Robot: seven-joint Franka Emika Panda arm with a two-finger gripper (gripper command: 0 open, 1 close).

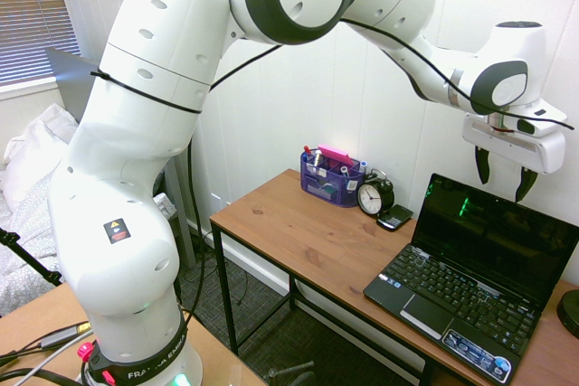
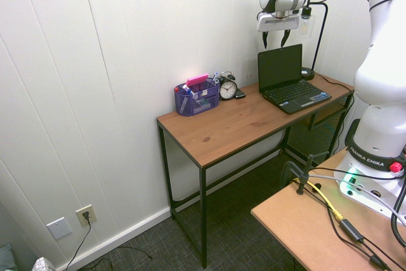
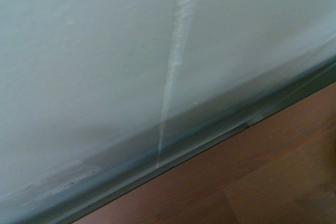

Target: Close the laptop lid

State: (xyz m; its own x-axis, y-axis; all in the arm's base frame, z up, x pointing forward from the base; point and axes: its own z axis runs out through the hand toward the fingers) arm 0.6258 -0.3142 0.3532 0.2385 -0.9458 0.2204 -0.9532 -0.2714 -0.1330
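A small black laptop stands open at the right end of the wooden desk (image 1: pixel 298 232). Its lid (image 1: pixel 502 228) is raised, the dark glossy screen facing the room; in the second exterior view the lid (image 2: pixel 280 66) stands nearly upright against the wall. My gripper (image 1: pixel 502 178) hangs just above the lid's top edge, close to the wall, fingers pointing down and open with nothing between them. The gripper (image 2: pixel 276 37) shows the same in the second exterior view. The wrist view holds only blurred white wall (image 3: pixel 157 51) and a strip of desk (image 3: pixel 273 171).
A purple organiser (image 1: pixel 330 178) with pens, a black alarm clock (image 1: pixel 374 194) and a small dark phone (image 1: pixel 395 217) stand along the wall left of the laptop. A black round object (image 1: pixel 570 309) sits at the laptop's right. The wall is right behind the lid.
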